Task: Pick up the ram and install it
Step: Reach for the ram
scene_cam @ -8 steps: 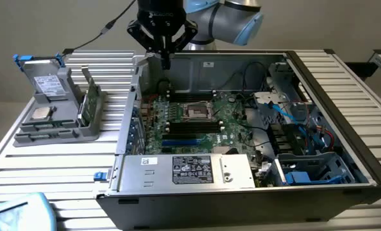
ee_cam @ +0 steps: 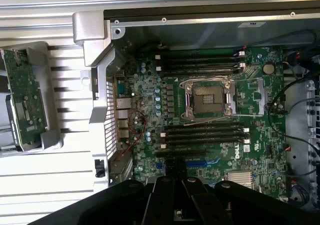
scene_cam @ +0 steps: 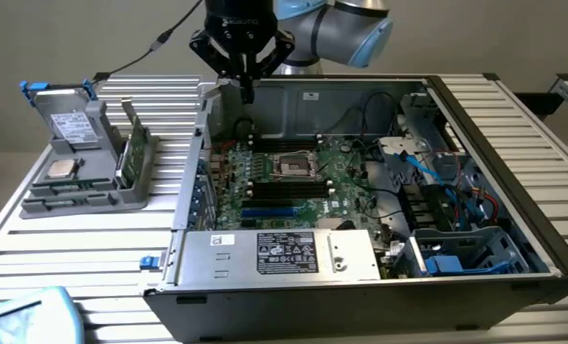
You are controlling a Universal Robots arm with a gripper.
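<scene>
My gripper (scene_cam: pixel 247 89) hangs shut over the far left part of the open computer case, above the motherboard (scene_cam: pixel 294 179). I see nothing held between its fingers. In the wrist view the dark gripper (ee_cam: pixel 176 181) sits over the board's near edge, with black memory slots (ee_cam: pixel 202 61) and a second bank (ee_cam: pixel 205 133) on either side of the processor socket (ee_cam: pixel 207 99). A long narrow green stick, apparently the ram (scene_cam: pixel 66 190), lies low at the front of the grey holder (scene_cam: pixel 121 195) on the exterior view's left, well away from the gripper.
The holder also carries a hard drive (scene_cam: pixel 74 125), a silver processor chip (scene_cam: pixel 62 170) and an upright green card (scene_cam: pixel 135 150), also seen from the wrist (ee_cam: pixel 25 105). The case wall (scene_cam: pixel 206 107), power supply (scene_cam: pixel 284 252) and cable bundles (scene_cam: pixel 427 179) surround the board.
</scene>
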